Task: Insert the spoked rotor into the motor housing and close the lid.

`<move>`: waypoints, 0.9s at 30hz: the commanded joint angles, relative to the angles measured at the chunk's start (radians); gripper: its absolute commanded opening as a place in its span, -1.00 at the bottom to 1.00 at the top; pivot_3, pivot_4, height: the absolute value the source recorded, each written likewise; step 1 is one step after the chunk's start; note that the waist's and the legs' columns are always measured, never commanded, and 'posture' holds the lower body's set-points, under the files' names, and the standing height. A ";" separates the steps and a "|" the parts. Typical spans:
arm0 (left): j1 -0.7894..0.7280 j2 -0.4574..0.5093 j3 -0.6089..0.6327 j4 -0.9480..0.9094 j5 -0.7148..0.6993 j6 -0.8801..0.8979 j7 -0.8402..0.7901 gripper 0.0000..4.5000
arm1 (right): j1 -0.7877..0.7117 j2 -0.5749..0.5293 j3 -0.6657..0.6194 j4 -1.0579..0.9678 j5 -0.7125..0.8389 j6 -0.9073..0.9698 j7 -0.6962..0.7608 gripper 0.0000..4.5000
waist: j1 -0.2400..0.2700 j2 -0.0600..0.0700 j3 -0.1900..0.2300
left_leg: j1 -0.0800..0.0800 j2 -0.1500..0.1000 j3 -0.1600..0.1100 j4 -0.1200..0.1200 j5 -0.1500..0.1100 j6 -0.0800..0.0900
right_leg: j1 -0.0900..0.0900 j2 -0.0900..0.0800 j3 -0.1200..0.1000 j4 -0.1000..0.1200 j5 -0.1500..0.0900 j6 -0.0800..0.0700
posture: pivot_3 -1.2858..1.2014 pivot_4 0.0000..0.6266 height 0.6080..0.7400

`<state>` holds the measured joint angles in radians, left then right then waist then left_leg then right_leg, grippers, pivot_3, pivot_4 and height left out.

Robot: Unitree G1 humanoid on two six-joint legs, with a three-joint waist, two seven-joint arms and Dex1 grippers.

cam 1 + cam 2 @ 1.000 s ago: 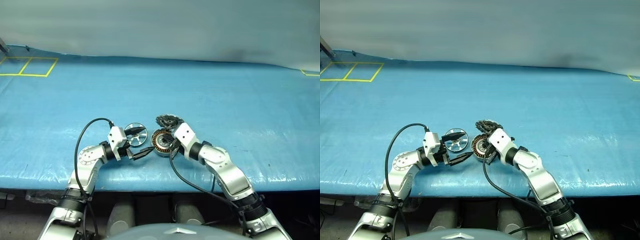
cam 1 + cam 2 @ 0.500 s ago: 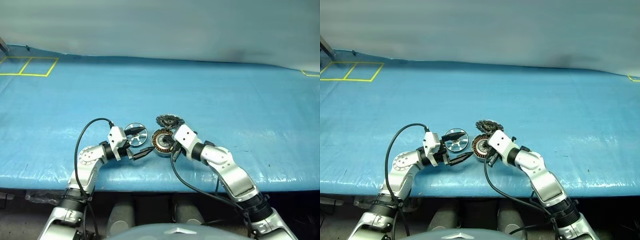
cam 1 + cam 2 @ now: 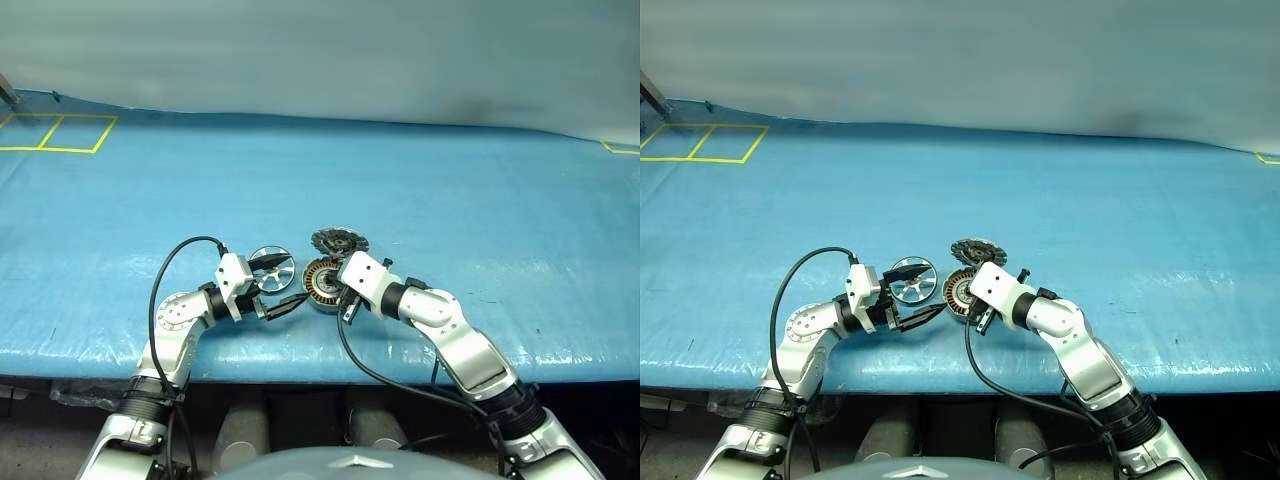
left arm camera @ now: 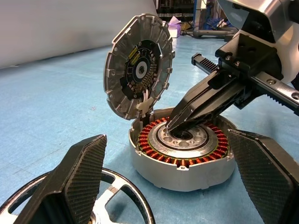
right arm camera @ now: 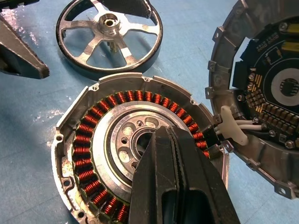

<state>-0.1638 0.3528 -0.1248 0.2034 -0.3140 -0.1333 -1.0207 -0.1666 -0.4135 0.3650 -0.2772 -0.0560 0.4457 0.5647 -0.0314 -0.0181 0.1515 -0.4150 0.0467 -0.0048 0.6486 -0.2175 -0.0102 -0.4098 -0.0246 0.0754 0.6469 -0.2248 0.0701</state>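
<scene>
The motor housing (image 3: pixel 320 281) lies on the blue table with its copper windings and silvery centre (image 5: pixel 122 148) showing. Its lid (image 4: pixel 138 70) stands hinged open on the far side, its dark inner face toward me. My right gripper (image 5: pixel 162 134) is shut, its tips resting in the housing's central hole. The spoked rotor (image 5: pixel 110 35) lies flat just left of the housing. My left gripper (image 3: pixel 284 283) is open and level; one finger reaches over the rotor, the other lies on the near side, both pointing toward the housing.
Everything sits close to the table's front edge (image 3: pixel 320 362). Yellow tape squares (image 3: pixel 55 132) mark the far left corner. A black cable (image 3: pixel 175 262) loops up from my left wrist, and another (image 3: pixel 370 368) hangs below my right wrist.
My right wrist has rolled a little over the housing, and its forearm has swung outward. The left arm, rotor, housing and lid have stayed put.
</scene>
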 commanded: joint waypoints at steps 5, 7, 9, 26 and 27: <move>-0.043 0.042 0.027 -0.070 -0.035 0.097 -0.007 1.00 | 0.047 0.078 -0.134 -0.103 0.147 -0.025 -0.006 -1.00 | 0.000 0.000 0.001 | -0.002 0.000 0.000 0.000 0.000 0.000 | -0.002 0.000 0.000 0.000 0.000 0.000 | 0.03 -0.52 1.00; -0.062 0.063 0.026 -0.080 -0.036 0.130 -0.018 1.00 | 0.062 0.078 -0.144 -0.127 0.172 -0.030 0.005 -1.00 | 0.000 0.000 0.001 | -0.002 0.000 0.000 -0.001 0.000 0.000 | -0.002 0.000 0.000 0.000 0.000 0.000 | 0.03 -0.52 1.00; -0.086 0.087 0.023 -0.086 -0.035 0.165 -0.028 1.00 | 0.080 0.076 -0.151 -0.147 0.196 -0.033 0.016 -1.00 | -0.001 0.000 0.001 | -0.002 0.000 0.000 -0.001 0.000 0.000 | -0.002 0.000 0.000 0.000 0.000 0.000 | 0.03 -0.52 1.00; -0.280 0.262 -0.069 -0.026 0.137 0.226 -0.153 0.45 | 0.194 0.064 -0.120 -0.171 0.184 -0.070 -0.002 -1.00 | -0.003 0.000 0.001 | -0.002 0.000 0.000 -0.002 0.000 0.000 | -0.002 0.000 -0.001 -0.001 0.000 0.000 | 0.03 -0.52 1.00; -0.290 0.273 -0.078 -0.021 0.151 0.220 -0.163 0.45 | 0.196 0.066 -0.118 -0.171 0.184 -0.074 -0.006 -1.00 | -0.003 0.000 0.001 | -0.002 0.000 0.000 -0.002 0.000 0.000 | -0.002 0.000 0.000 -0.001 0.000 0.000 | 0.03 -0.52 1.00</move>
<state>-0.4311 0.6091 -0.1929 0.1837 -0.1876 0.1023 -1.1639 0.0276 -0.3498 0.2515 -0.4049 0.1243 0.3986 0.5650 -0.0344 -0.0176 0.1529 -0.4171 0.0468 -0.0049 0.6467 -0.2175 -0.0103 -0.4124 -0.0244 0.0748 0.6460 -0.2250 0.0699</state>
